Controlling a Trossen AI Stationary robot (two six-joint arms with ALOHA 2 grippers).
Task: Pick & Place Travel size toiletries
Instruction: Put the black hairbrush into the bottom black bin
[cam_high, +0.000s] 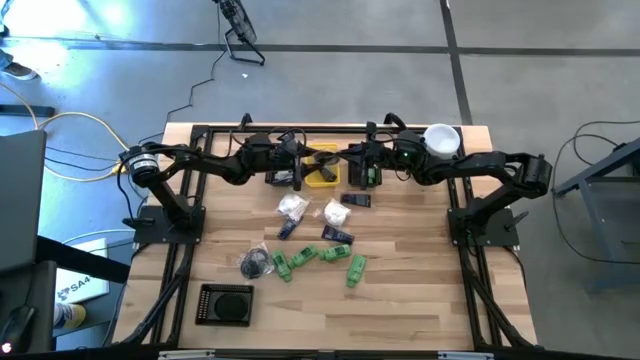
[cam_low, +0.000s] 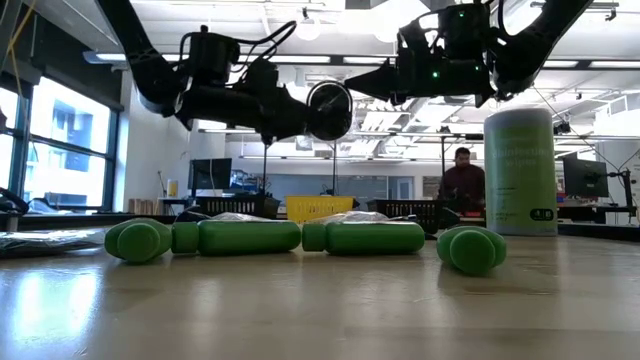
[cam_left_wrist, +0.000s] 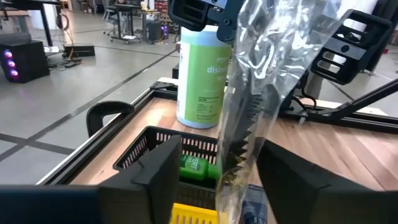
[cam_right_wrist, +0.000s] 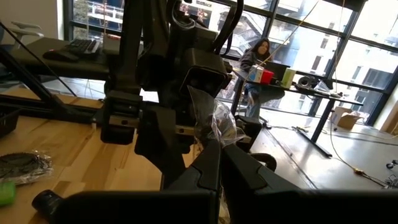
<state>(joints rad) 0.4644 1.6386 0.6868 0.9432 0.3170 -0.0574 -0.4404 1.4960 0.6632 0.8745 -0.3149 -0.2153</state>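
High view: left gripper (cam_high: 300, 165) and right gripper (cam_high: 352, 165) meet over the yellow bin (cam_high: 322, 176) by the table's far edge. Right jaws pinch a clear packet (cam_left_wrist: 261, 74); left jaws stand parted around it. Green bottles (cam_high: 318, 262) lie mid-table.

Two dark, matte-black jointed arms; the left arm (cam_high: 190, 165) carries a silver ring at 9 o'clock, the right arm (cam_high: 500, 170) green indicator lights.
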